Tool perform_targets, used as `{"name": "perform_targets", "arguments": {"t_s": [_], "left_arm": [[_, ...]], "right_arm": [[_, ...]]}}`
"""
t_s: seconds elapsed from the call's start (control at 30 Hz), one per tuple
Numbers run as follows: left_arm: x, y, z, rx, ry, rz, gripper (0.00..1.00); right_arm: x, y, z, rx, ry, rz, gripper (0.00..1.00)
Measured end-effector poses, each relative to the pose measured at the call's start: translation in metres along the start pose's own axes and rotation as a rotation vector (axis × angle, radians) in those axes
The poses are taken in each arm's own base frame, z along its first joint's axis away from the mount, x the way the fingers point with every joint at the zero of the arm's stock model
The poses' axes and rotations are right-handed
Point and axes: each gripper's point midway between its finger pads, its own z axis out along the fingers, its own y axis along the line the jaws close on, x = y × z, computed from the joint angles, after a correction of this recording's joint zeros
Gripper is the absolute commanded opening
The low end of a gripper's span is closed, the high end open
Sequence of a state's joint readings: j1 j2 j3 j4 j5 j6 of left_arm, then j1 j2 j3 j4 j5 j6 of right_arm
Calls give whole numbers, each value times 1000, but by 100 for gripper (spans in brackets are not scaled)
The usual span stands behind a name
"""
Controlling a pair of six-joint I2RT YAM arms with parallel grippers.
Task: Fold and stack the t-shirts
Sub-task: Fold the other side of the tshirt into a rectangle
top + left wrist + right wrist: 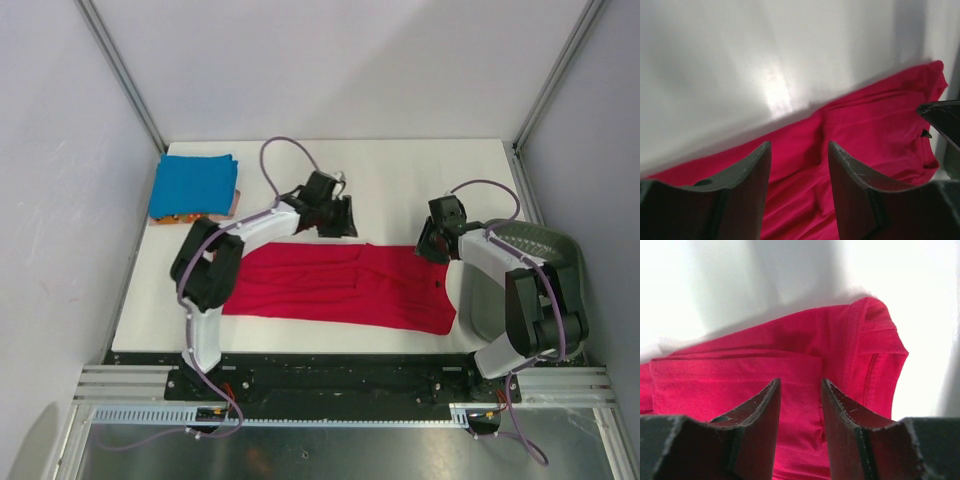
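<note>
Left jaws and right jaws stand open and empty above the red t-shirt (340,285), folded lengthwise. Next, I think, they must grip one end for the crosswise fold.

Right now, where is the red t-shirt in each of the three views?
Top view: the red t-shirt lies spread across the near middle.
Left wrist: it fills the lower right.
Right wrist: it fills the lower half.
Shared landmark: the white table beyond the shirt's far edge.
</note>
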State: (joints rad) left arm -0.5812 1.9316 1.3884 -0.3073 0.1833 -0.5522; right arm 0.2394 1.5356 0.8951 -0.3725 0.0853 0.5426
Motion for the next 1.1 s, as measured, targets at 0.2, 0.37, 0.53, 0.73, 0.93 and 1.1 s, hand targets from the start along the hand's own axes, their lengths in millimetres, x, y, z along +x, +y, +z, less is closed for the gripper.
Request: {"name": "perform_targets", "arguments": {"t_s": [0.2, 0.37, 0.53, 0.73, 0.93, 1.1], "left_arm": [[24, -43, 45, 93, 79, 65, 54], [38, -50, 60, 111, 120, 68, 51], [41, -53, 62, 116, 128, 56, 42], [41, -54, 62, 120, 125, 51, 24], [41, -57, 62, 126, 123, 50, 9], [44, -59, 57, 130, 123, 50, 1]], "right_arm": [[-1, -4, 2, 20, -3, 5, 42], [-1, -4, 2, 21, -3, 5, 42], [-1, -4, 3, 22, 0, 5, 41], [1, -5, 5, 25, 6, 4, 28], [1, -4, 6, 22, 9, 6, 6], [2, -4, 5, 18, 11, 8, 0]]}}
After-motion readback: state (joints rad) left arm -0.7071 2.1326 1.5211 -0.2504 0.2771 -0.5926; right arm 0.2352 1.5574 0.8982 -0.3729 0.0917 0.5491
